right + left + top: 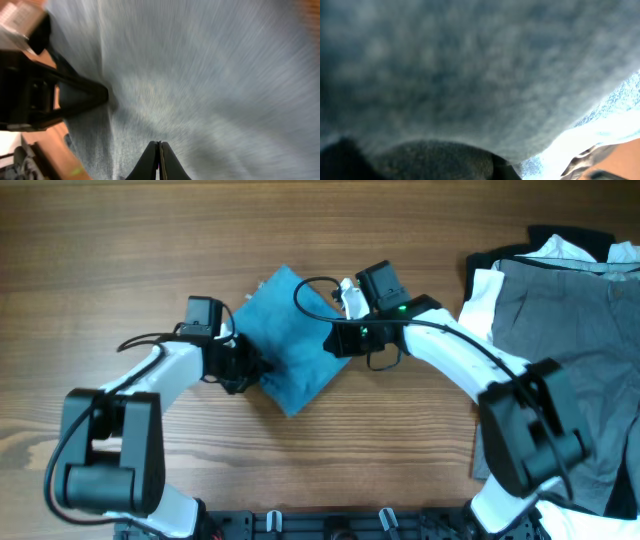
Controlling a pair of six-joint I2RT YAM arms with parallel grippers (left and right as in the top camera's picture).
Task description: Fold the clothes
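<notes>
Left gripper (257, 370) invisible behind blurry jeans (295, 340)

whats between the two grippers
The folded blue jeans, shown in the overhead view: left gripper at their left edge, right gripper at their right corner.

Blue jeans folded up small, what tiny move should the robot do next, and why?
Probably lift the left edge a little. The jeans lie in a small folded bundle, the left fingers are shut on its left edge, and the right fingers sit shut at the opposite side, so another fold looks likely.
</notes>
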